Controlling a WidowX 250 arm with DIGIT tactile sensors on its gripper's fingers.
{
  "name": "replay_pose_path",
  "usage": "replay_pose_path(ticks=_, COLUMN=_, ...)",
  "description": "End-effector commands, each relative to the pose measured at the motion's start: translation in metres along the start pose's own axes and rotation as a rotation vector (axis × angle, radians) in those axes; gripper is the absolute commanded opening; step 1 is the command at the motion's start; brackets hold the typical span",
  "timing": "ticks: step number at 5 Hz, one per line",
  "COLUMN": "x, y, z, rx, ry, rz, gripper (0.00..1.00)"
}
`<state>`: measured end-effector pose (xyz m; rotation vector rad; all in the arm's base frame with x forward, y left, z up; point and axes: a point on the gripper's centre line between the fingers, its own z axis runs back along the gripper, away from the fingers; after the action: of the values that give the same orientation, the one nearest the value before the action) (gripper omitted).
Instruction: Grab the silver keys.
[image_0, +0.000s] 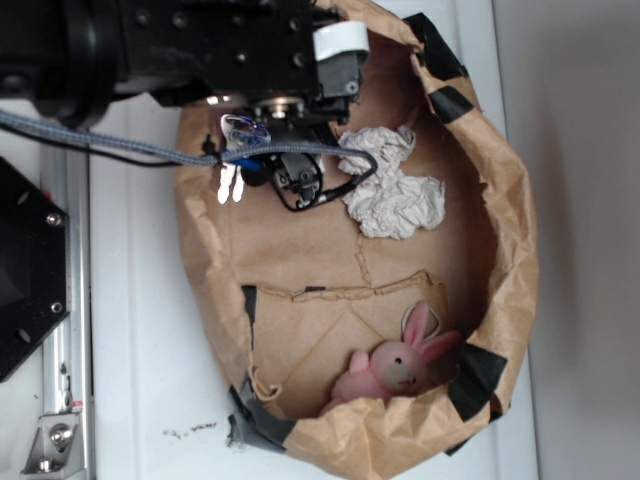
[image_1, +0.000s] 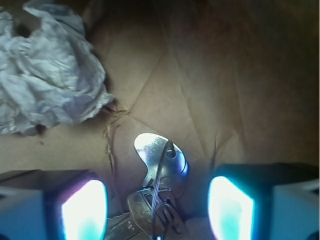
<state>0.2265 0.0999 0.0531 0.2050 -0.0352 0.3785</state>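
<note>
silver keys (image_1: 159, 170) | shiny metal bunch on ring | flat on brown paper

Arm (image_0: 180, 40): matte black blocky housing, round screw holes along its face. White rounded cap (image_0: 341, 41) at one corner, grey block beneath it. Braided grey-blue cable (image_0: 110, 142) runs along the arm; thinner black wire (image_0: 325, 195) loops below the wrist. Shiny key bunch glinting blue near a cable tie. Gripper (image_1: 157, 207): two fingers, black backing, pale pads (image_1: 82, 210) glaring white-cyan with a violet tinge on the left one.
</note>
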Motion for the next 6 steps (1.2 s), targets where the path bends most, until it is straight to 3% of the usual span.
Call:
replay_pose_path(ticks=1, x=0.019, y=0.004, z=0.011, rx=-0.011, ry=-0.071, rz=0.040, gripper=0.00)
replay_pose_path(ticks=3, x=0.022, y=0.005, z=0.014, rx=-0.018, ry=-0.072, rz=0.058, gripper=0.00)
replay_pose_path(ticks=6, x=0.018, y=-0.002, z=0.033, rx=-0.086, ry=-0.048, rz=0.062, gripper=0.00)
